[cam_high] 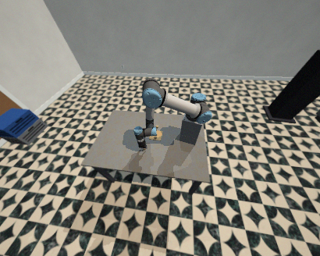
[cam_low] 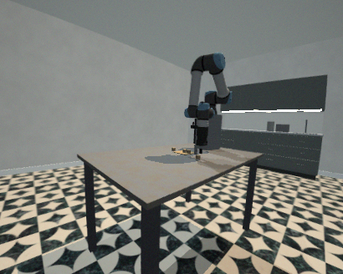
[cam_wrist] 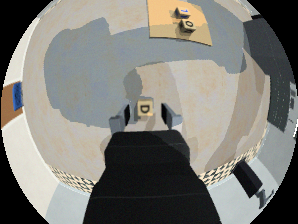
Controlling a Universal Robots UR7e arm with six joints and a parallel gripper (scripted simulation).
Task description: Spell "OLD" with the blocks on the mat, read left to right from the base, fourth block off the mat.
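My gripper (cam_wrist: 145, 110) (cam_low: 198, 152) is open and empty, pointing down. The pale wooden D block (cam_wrist: 145, 108) (cam_low: 197, 157) lies on the table off the mat; in the wrist view it shows between the spread fingers, a little ahead of them. The height of the fingertips over it is hard to tell. The yellow-orange mat (cam_wrist: 160, 29) (cam_low: 178, 153) lies flat. On it sit the O block (cam_wrist: 187, 26) and, close beside it, a block with a blue letter (cam_wrist: 183, 12), perhaps L. The fourth block (cam_low: 173, 149) stands beyond these; its letter cannot be read.
The table (cam_high: 107, 144) (cam_low: 115, 167) carries the arm's grey pedestal (cam_high: 189, 132) beyond the mat. Arm shadows fall across the table top and mat. In the wrist view the mat runs out of the frame at the top.
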